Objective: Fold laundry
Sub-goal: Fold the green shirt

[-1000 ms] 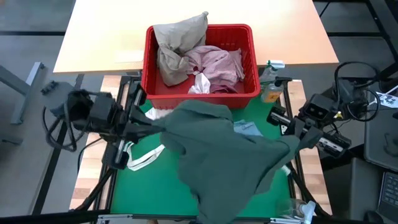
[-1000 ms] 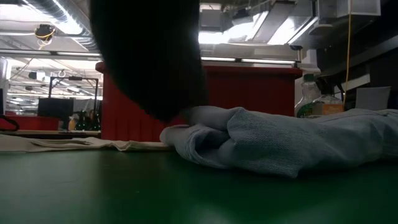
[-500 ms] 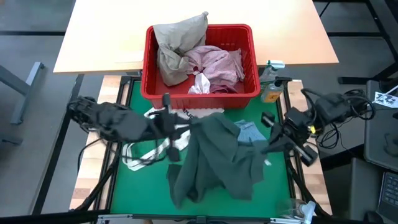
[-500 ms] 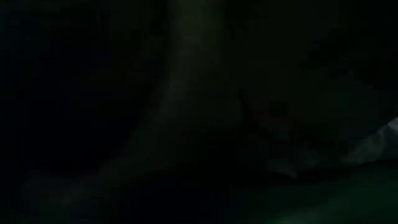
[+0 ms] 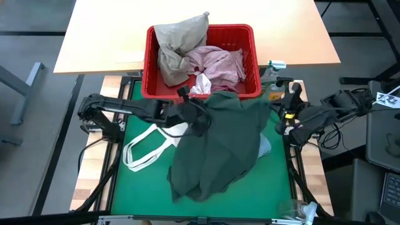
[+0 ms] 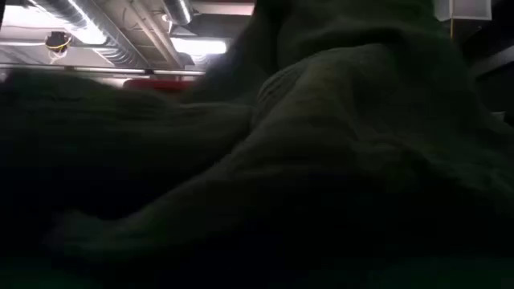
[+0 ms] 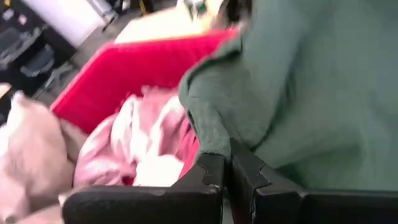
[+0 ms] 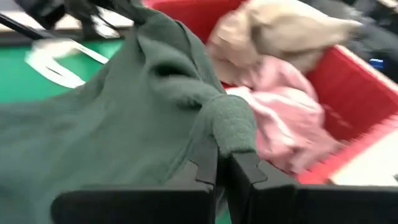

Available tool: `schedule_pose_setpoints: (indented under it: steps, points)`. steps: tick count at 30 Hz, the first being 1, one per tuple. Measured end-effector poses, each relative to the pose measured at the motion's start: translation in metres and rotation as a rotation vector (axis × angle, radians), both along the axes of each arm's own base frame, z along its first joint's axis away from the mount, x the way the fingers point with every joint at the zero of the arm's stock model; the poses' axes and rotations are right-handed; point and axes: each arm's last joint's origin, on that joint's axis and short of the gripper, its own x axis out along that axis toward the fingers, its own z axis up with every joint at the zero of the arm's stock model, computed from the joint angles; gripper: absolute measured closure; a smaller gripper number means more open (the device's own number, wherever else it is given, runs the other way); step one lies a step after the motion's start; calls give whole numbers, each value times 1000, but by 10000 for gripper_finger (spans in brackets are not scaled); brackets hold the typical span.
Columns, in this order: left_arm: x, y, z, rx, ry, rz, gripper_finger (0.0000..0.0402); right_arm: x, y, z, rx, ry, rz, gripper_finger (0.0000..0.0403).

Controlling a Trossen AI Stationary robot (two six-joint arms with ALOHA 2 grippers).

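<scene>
Red basket (image 5: 253, 87) with beige (image 5: 178, 44), pink garments (image 5: 219, 62)

Dark green garment (image 5: 215, 147) covers mat; basket (image 5: 150, 59) behind

**Green mat and wooden table**

The green mat (image 5: 140, 194) was largely covered by a dark grey-green garment (image 5: 215, 147). A white tote bag (image 5: 147, 147) was spread beside it. A red basket (image 5: 200, 90) was set on the adjoining wooden table (image 5: 100, 37).
</scene>
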Motion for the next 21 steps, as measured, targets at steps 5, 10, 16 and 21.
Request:
schedule_pose_setpoints:
  steps: [5, 10, 16, 21]
  points:
    - [3, 26, -33, 2, 55, 70, 401, 4, 0, -22, -102, 87, -56, 390]
    - [4, 38, -49, 1, 66, 105, 401, 8, 2, -46, -185, 167, -79, 389]
    - [6, 40, -48, -1, 36, 104, 365, 12, 3, -69, -247, 241, -88, 389]
    - [9, 36, -44, 16, 3, 77, 316, 13, 4, -74, -255, 256, -87, 389]
